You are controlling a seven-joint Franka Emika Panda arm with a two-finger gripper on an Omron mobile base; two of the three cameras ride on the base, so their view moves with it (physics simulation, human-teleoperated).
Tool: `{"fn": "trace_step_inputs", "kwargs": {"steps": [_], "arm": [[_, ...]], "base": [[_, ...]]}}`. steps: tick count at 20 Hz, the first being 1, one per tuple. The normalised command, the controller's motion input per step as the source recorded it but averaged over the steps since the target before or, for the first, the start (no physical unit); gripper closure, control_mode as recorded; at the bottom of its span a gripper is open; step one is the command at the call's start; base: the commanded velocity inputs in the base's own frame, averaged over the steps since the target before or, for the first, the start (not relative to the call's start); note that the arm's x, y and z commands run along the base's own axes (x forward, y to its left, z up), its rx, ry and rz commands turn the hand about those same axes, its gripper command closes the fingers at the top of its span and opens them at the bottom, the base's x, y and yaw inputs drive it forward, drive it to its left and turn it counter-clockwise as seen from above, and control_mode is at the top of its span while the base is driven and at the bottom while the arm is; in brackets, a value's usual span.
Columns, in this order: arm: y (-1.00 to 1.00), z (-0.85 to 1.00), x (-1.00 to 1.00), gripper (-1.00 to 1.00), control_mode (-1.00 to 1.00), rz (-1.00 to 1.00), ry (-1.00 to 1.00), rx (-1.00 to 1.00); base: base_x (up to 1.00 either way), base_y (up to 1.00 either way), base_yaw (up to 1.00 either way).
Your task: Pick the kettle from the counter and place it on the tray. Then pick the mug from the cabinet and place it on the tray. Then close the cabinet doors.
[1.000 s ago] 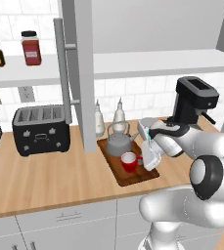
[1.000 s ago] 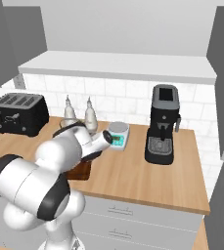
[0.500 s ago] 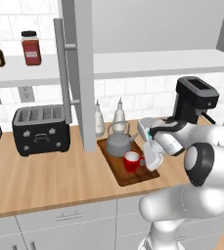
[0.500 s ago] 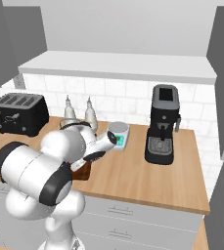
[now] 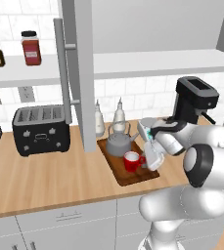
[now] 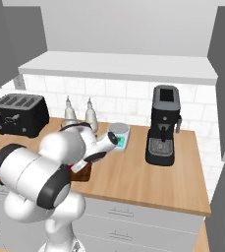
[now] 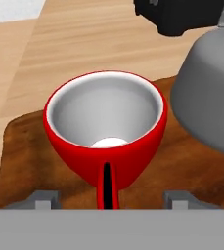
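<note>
Red mug (image 7: 105, 132) is sitting upright on the tray (image 7: 30, 146) beside the kettle (image 7: 211, 93); I'm seeing the gripper (image 7: 106, 197) spreading wide astride its handle, presumably releasing it.

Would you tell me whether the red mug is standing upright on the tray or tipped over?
Upright. The mug sits on the tray with its mouth facing up and pale inside visible, beside the kettle.
</note>
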Motion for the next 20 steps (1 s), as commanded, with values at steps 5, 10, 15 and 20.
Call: {"fn": "trace_step_inputs", "kwargs": {"steps": [5,10,15,20], "arm": [[-0.18,0.38,-0.03,-1.00,-1.00,0.00,-0.01,-0.01],[-0.12,0.48,-0.40,-1.00,-1.00,0.00,0.00,0.01],[0.00,0.56,-0.61,-1.00,-1.00,0.01,0.00,0.03],[0.05,0.57,-0.55,-1.00,-1.00,0.07,-0.01,0.00]], "base": [[0.00,0.00,0.00],[0.00,0.00,0.00],[0.00,0.00,0.00],[0.00,0.00,0.00]]}}
